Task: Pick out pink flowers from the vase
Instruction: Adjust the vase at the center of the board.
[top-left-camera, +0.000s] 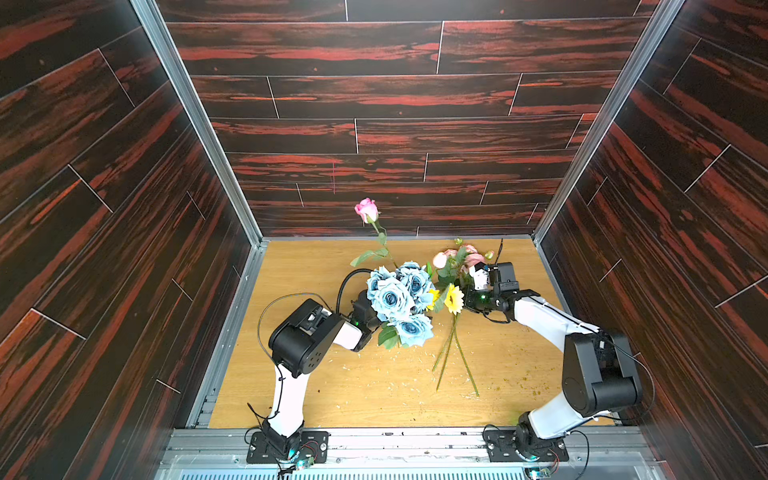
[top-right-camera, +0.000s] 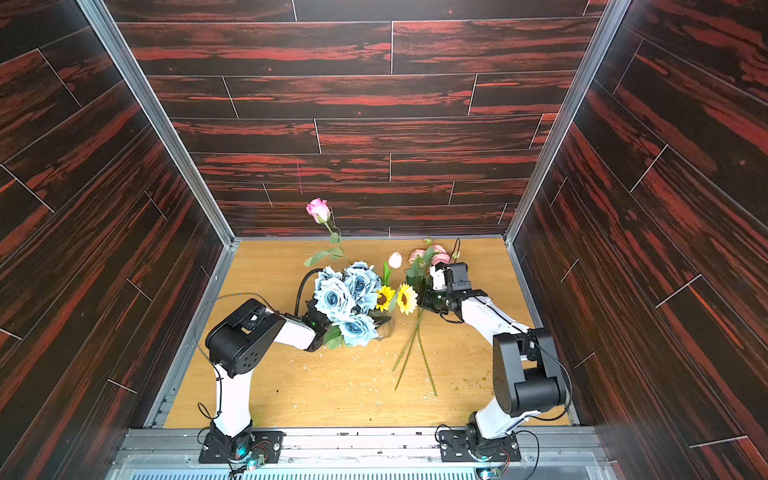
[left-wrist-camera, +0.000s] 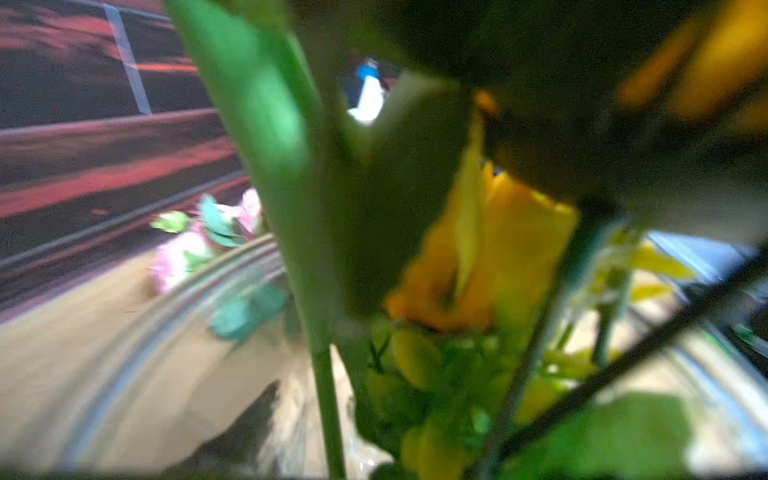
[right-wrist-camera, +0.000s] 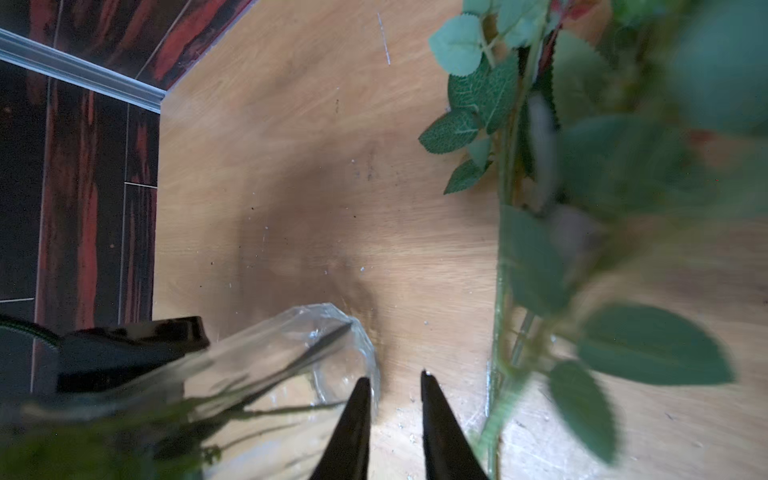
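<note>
right gripper (right-wrist-camera: 395, 376), jaws slightly apart, beside pink flowers (top-left-camera: 471, 259).

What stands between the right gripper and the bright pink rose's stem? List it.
The pale pink flowers and their leaves sit beside the right gripper, toward the bright pink rose. The blue roses hide its lower stem; the upper stem shows green leaves.

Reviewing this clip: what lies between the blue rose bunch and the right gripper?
Two yellow sunflowers lie between the blue rose bunch and the right gripper, side by side. Both top views show this.
</note>
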